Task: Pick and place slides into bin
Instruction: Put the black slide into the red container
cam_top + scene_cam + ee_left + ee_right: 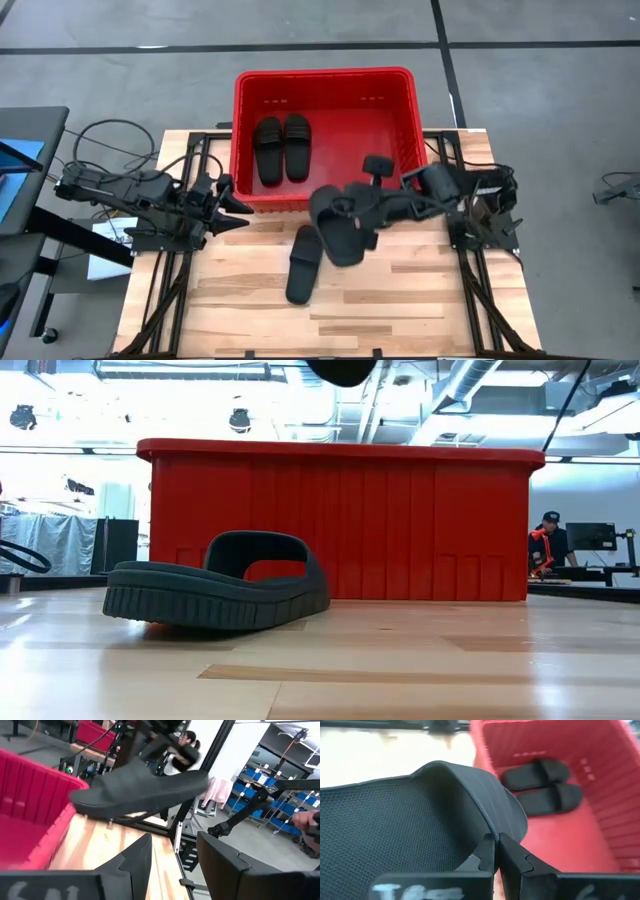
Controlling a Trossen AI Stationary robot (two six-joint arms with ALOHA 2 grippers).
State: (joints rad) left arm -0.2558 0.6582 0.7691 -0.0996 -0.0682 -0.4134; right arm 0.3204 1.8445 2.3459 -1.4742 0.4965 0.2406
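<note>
step: carrying the third slide to the bin, judged from two already lying inside and one left on the bench.
right pincer (495, 851): pressed together on the strap edge of the held slide (340, 225), which hangs clear of the bench, just in front of the bin's near wall.
held slide: tilted, footbed facing the wrist camera; the grip is a thin pinch on the strap rim, so it may swing or slip if jerked.
bin (240, 110): red, at the far side of the bench; pair (281, 148) lies side by side in its left part, the middle and right floor is bare.
last slide (304, 262): on the bench, near the held one and below it in the high view; it lies apart from the bin's front wall.
left pincer (235, 207): spread, holding nothing, waiting at the bench's left edge beside the bin's near-left corner.
how to do it well: lift enough for the dangling sole to clear the rim, move slowly forward over the bare red floor right of the pair, lower before letting go so it does not bounce out.
risk: heel catching the near rim; strap sliding from the pinch.
</note>
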